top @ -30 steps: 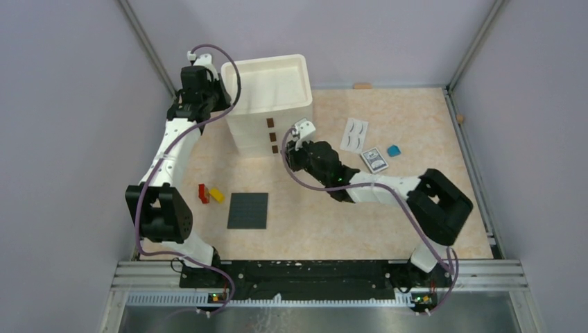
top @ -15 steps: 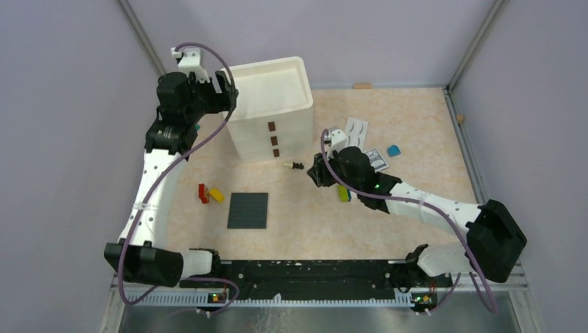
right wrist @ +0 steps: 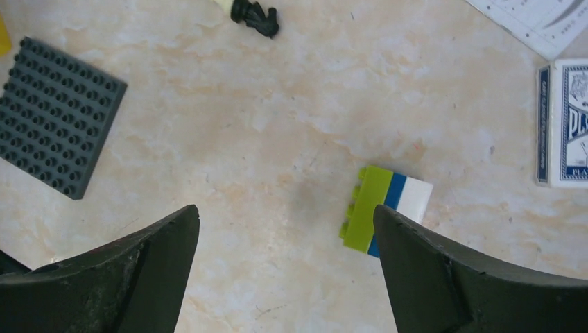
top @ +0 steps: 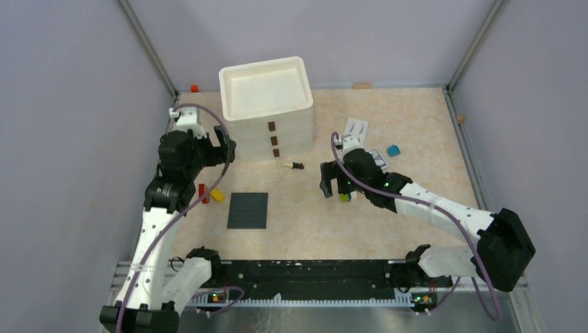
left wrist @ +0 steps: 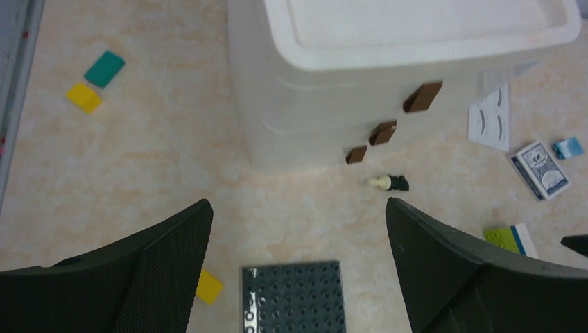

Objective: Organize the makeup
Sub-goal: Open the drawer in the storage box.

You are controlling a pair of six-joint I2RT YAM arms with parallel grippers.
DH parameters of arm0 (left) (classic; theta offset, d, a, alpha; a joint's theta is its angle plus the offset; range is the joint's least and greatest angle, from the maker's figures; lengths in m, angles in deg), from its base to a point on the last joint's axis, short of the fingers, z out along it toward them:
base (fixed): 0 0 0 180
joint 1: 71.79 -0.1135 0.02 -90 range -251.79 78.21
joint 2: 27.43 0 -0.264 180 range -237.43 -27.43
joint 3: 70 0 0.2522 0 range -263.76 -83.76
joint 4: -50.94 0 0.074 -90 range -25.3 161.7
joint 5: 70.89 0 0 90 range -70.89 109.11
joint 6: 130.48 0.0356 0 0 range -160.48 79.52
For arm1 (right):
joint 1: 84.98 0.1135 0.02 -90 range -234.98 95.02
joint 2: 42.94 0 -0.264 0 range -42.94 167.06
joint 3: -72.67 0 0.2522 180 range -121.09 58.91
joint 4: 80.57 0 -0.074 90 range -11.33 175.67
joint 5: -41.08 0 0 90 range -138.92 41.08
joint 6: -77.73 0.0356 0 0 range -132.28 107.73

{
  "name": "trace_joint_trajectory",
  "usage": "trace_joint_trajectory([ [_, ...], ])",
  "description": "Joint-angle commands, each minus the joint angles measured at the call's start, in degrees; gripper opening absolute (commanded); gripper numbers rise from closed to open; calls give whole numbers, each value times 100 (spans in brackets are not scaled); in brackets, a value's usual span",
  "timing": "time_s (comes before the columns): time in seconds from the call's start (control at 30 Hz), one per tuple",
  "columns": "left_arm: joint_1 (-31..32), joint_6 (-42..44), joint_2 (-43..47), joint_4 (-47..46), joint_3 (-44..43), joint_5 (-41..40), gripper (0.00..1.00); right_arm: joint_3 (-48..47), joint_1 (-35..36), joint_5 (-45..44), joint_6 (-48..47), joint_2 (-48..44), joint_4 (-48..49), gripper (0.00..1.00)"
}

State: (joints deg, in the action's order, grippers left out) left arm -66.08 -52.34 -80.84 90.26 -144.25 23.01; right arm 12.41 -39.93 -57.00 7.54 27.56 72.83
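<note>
both hands empty: left gripper [left wrist: 296, 208] spread wide left of the drawer unit [top: 267, 111], right gripper [right wrist: 284, 211] equally wide over a stray brick [right wrist: 385, 208]. the eyelash card [top: 356, 129] and small dark tube [top: 296, 165] lie loose mid-frame, likely awaiting a drawer.

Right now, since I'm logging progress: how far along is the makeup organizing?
Done: nothing visible; the white drawer box looks empty on top, drawers shut. In hand: nothing; the left gripper and right gripper are open and empty. Left: the eyelash card lies loose right of the box, and a small black-and-cream item, which I cannot identify, lies before the drawers.
</note>
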Motion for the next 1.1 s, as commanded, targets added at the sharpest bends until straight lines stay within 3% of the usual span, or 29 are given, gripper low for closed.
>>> trace_joint_trajectory([
  [0.0, 17, -385, 799, -66, 910, -94, 99, -5, -179, -358, 379, -217, -398, 94],
  [0.1, 17, -335, 953, 110, 1222, -330, 99, 101, -531, 101, 757, -380, -312, 94],
  [0.3, 17, -162, 1017, -3, 1392, -556, 99, -65, -1937, 1475, 1205, -295, -676, 95],
  [0.63, 9, 18, 954, -350, 1276, -432, 99, 4, -2036, 946, 857, -455, -364, 96],
  [0.9, 9, 41, 272, -382, 593, -305, 99, 860, -2039, 1284, 1252, -522, 1396, 97],
  [1.07, 9, -71, -366, -363, 102, -32, 99, 964, -1856, 1990, 2031, 193, 3261, 85],
])
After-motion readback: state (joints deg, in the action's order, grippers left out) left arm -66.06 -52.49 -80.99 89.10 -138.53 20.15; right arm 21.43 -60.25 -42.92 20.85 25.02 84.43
